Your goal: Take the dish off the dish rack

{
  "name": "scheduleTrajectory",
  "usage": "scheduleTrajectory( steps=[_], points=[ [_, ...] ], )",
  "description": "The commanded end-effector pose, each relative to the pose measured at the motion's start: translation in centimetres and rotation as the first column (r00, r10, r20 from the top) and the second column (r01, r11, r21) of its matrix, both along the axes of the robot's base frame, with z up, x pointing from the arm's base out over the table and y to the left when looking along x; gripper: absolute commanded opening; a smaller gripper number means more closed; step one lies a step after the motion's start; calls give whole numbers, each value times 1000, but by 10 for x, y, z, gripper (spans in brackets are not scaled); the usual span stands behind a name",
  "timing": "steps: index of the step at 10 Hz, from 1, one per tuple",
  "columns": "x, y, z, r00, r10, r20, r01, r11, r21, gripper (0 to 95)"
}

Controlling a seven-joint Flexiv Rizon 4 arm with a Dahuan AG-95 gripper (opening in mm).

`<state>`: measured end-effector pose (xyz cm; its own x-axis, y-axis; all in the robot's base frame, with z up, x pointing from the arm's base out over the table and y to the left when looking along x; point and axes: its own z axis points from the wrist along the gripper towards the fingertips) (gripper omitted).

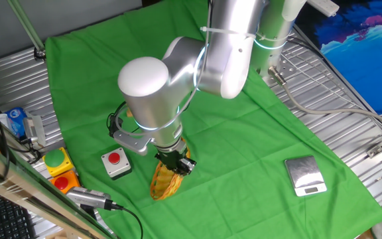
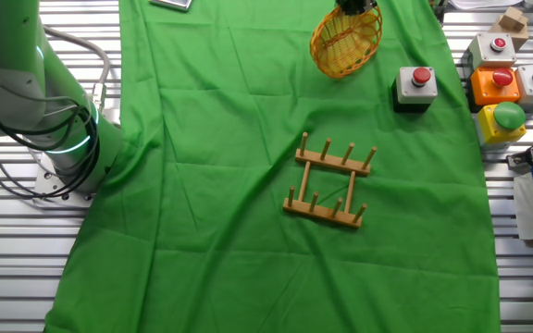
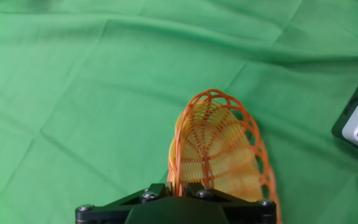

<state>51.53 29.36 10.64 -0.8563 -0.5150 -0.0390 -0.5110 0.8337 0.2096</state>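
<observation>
The dish [image 2: 345,42] hangs edge-up from the fingers [image 3: 178,190], closed on its rim, just above the green cloth at the far side of the counter [image 2: 202,231] in the other fixed view, well apart from the bare dish rack [image 2: 329,183] and just left of the grey button box [image 2: 415,89]. Its open wicker weave looks light and fairly stiff but crushable, so the rim seems the sound place to hold it.
</observation>
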Motion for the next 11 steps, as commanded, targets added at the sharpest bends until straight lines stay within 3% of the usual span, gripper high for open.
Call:
scheduleTrajectory(
  steps=[1,3,4,8,9,11],
  points=[
    [-1,0,0,1000,3,2,-3,1000,0,0],
    [-1,0,0,1000,9,4,-9,1000,0,0],
    [-1,0,0,1000,10,4,-10,1000,-1,190],
    [-1,0,0,1000,15,5,-15,1000,0,190],
    [-1,0,0,1000,16,5,-16,1000,0,380],
    [-1,0,0,1000,18,5,-18,1000,1,380]
  ],
)
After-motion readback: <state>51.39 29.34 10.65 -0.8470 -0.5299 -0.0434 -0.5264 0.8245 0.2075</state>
